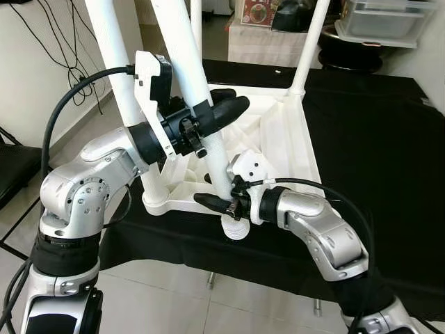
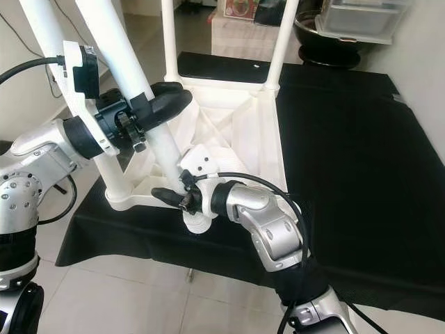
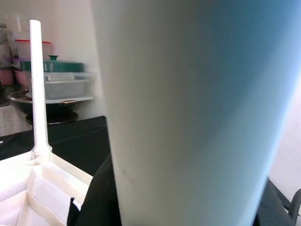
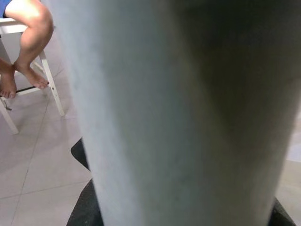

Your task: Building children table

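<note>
A black cloth [image 1: 361, 153] is covering the desk in a tiled room, with a pot [image 1: 351, 52] and a clear box [image 1: 386, 21] sitting beyond its far edge. The white tabletop [image 1: 278, 149] is lying upside down toward the desk's left edge, three legs already standing up from its corners. The fourth leg [image 1: 201, 118] is leaning over the tabletop's near edge, its threaded foot [image 1: 235, 228] hanging just past that edge, near the edge's middle rather than in a socket. The left gripper [image 1: 221, 111] is clamping the leg partway up, fingers wrapped narrowly around the tube; the right gripper [image 1: 221, 204] is pinching it close above the foot. A person's bare legs [image 4: 28, 42] are showing on a chair [image 4: 28, 89] in the right wrist view.

To do this well, the right gripper should probably be steering the foot over the empty corner socket while the left one is bringing the tube upright, since a tilted leg would likely cross-thread. Only then should turning begin
</note>
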Controlling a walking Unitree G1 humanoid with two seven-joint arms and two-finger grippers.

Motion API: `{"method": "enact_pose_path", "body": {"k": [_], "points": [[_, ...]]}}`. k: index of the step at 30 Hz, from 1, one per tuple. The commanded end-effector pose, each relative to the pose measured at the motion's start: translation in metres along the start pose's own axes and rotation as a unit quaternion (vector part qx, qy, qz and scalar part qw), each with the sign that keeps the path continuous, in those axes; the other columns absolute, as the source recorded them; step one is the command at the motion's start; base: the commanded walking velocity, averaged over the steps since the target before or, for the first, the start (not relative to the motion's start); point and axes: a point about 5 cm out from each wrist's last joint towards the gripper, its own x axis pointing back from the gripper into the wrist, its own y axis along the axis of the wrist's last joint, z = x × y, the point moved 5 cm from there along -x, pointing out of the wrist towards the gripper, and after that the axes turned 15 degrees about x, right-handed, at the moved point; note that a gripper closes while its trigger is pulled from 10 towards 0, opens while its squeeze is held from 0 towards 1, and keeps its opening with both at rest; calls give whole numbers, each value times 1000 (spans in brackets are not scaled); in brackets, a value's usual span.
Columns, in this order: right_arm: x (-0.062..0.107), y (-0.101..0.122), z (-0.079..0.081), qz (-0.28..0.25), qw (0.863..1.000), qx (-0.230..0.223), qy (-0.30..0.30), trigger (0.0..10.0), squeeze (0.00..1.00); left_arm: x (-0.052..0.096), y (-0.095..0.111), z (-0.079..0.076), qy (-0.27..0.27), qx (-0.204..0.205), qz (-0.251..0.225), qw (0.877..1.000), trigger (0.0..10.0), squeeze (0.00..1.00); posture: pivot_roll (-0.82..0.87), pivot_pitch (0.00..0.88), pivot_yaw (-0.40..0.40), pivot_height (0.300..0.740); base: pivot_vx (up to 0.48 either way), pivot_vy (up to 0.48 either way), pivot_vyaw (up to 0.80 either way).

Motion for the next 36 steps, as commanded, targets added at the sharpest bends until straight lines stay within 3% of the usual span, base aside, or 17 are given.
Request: {"method": "enact_pose_path", "body": {"k": [1,18,19,21,22,24,25,27,29,31,33,35,36], "points": [[-22,4,38,-13,997,-20,77,0,0,-16,19,-31,-79,-18,-53,995,0,0,-24,65,-13,740,0,0,0],[-24,6,27,-19,998,-29,51,0,0,-17,21,-28,-75,-23,-55,995,353,0,-16,62,-8,740,0,0,0],[-24,6,25,-20,998,-30,47,0,0,-18,21,-27,-71,-25,-57,996,4667,0,-16,62,-10,740,0,0,0],[-24,6,25,-20,998,-30,47,0,0,-18,21,-27,-71,-25,-57,996,4667,0,-16,62,-10,740,0,0,0],[-24,6,24,-21,998,-30,44,0,0,-18,23,-24,-61,-28,-63,996,10000,851,-16,63,-11,740,0,0,0],[-24,6,24,-21,998,-30,44,0,0,-18,23,-24,-61,-28,-63,996,10000,851,-16,63,-11,740,0,0,0],[-24,7,21,-24,999,-33,36,0,0,-17,26,-22,-54,-27,-71,996,10000,1000,-14,64,-16,740,0,0,0],[-24,9,13,-31,999,-38,17,0,0,-15,31,-22,-52,-26,-81,995,10000,1000,-15,64,-17,740,0,0,0],[-22,13,-6,-47,997,-48,-27,0,0,-11,38,-24,-55,-24,-90,994,10000,1000,-13,64,-20,740,0,0,0],[-22,13,-6,-47,997,-48,-27,0,0,-11,38,-24,-55,-24,-90,994,10000,1000,-13,64,-20,740,0,0,0],[-19,17,-29,-62,993,-66,-80,0,0,-6,41,-25,-57,-27,-92,994,10000,1000,-9,62,-24,740,0,0,0],[-17,19,-37,-67,990,-73,-100,0,0,-4,41,-26,-57,-28,-92,994,10000,1000,-9,62,-24,740,0,0,0],[-15,20,-49,-72,986,-80,-129,0,0,-2,41,-27,-56,-31,-94,993,10000,1000,-8,62,-24,740,0,0,0]]}}
